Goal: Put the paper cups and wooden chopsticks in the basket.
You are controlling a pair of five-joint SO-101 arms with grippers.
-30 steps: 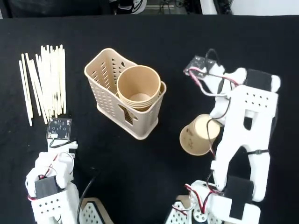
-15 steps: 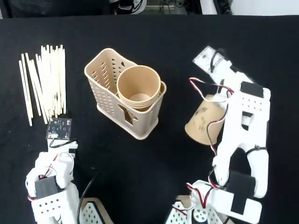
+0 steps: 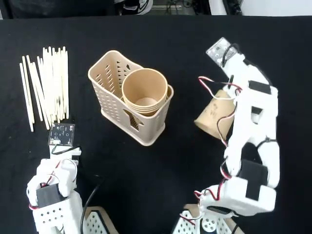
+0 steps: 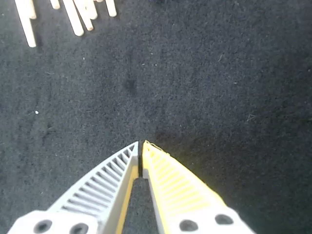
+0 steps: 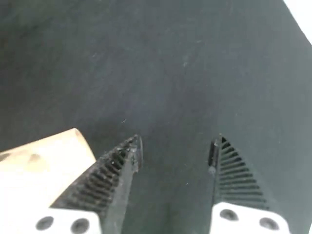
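The right pincer [image 5: 175, 146] gapes empty, a tipped paper cup [image 3: 212, 115] just outside one finger, open worktop [image 3: 183, 44] between it and the basket [image 3: 109, 80], both now farther from the arm's base than before; the left pincer [image 4: 141, 145] sits closed.

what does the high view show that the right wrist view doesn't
High view adds: the basket with stacked cups in it, and the wooden chopsticks lying loose on the table beside it. Right wrist view adds: a close look at the right tool, jaws apart with bare table between them. Shared: the loose paper cup on its side beside that tool, and the black table.
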